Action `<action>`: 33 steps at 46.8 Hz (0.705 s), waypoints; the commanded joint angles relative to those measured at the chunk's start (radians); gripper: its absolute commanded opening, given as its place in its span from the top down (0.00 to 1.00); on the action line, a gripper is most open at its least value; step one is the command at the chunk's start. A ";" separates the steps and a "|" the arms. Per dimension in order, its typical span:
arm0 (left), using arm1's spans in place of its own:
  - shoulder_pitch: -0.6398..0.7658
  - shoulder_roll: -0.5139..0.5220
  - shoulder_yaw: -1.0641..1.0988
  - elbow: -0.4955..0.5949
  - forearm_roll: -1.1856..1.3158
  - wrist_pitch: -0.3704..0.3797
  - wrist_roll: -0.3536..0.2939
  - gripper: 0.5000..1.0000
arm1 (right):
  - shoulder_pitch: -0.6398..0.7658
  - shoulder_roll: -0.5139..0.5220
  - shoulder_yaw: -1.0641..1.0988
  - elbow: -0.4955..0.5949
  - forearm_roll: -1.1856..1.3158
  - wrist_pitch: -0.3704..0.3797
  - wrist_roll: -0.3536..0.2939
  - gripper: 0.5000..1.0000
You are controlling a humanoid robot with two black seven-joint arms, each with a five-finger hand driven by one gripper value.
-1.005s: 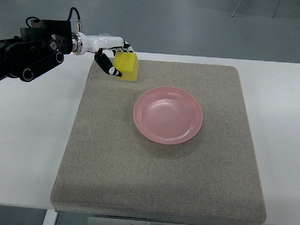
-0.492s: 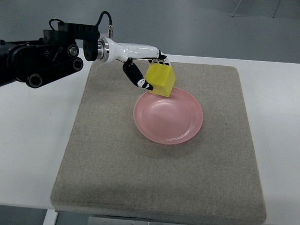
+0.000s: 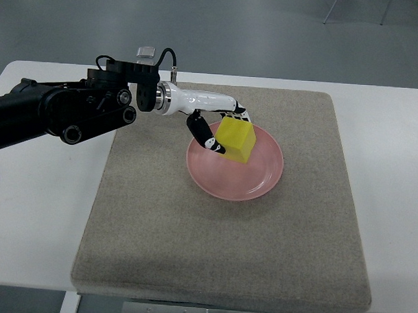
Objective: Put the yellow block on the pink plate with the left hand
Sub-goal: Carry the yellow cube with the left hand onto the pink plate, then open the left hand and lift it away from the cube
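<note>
Since a moment ago my left hand (image 3: 220, 133) has carried the yellow block (image 3: 238, 140) rightward over the pink plate (image 3: 235, 162), fingers pinching it, block above the plate's upper-left part, grey mat (image 3: 220, 232) on white worktop (image 3: 35, 219) beneath.

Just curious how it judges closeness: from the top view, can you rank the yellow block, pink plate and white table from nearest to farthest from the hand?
1. Yellow block: gripped by the left hand.
2. Pink plate: directly beneath it.
3. White table: beyond the grey mat, all around.
</note>
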 commanded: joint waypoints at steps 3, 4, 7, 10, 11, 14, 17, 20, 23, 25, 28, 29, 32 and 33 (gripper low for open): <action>0.009 -0.013 0.000 0.011 0.002 0.001 0.000 0.50 | 0.001 0.000 0.000 0.000 0.000 0.000 0.000 0.15; 0.009 -0.013 0.000 0.011 0.002 0.001 0.000 0.49 | 0.001 0.000 0.000 0.000 0.000 0.000 0.000 0.15; 0.013 -0.016 0.000 0.011 0.004 0.001 0.000 0.49 | 0.001 0.000 0.000 0.000 0.000 0.000 0.000 0.15; 0.013 -0.019 0.002 0.011 0.005 0.002 0.000 0.48 | -0.001 0.000 0.000 0.000 0.000 0.000 0.000 0.15; 0.013 -0.019 0.002 0.011 0.005 0.001 0.000 0.48 | -0.001 0.000 0.000 0.000 0.000 0.000 0.000 0.15; 0.015 -0.019 0.002 0.011 0.005 0.002 0.000 0.46 | -0.001 0.000 0.000 0.000 0.000 0.000 0.000 0.15; 0.015 -0.019 0.003 0.011 0.005 0.004 0.000 0.44 | -0.001 0.000 0.000 0.000 -0.001 0.000 0.000 0.15; 0.017 -0.019 0.003 0.013 0.005 0.007 -0.002 0.36 | 0.001 0.000 0.000 0.000 0.000 0.000 0.000 0.15; 0.017 -0.019 0.003 0.011 0.007 0.007 -0.002 0.33 | 0.001 0.000 0.000 0.000 0.000 0.000 0.000 0.15; 0.017 -0.019 0.008 0.013 0.007 0.007 -0.002 0.31 | 0.001 0.000 0.000 0.000 0.000 0.000 0.000 0.15; 0.017 -0.019 0.012 0.013 0.007 0.007 -0.002 0.31 | 0.001 0.000 0.000 0.000 0.000 0.000 0.000 0.15; 0.017 -0.019 0.012 0.013 0.007 0.007 -0.002 0.31 | -0.001 0.000 0.000 0.000 0.000 0.000 0.000 0.15; 0.017 -0.019 0.014 0.014 0.007 0.007 -0.002 0.29 | 0.001 0.000 0.000 0.000 0.000 0.000 0.000 0.15; 0.017 -0.019 0.014 0.014 0.007 0.006 -0.002 0.27 | 0.001 0.000 0.000 0.000 0.000 0.000 0.000 0.15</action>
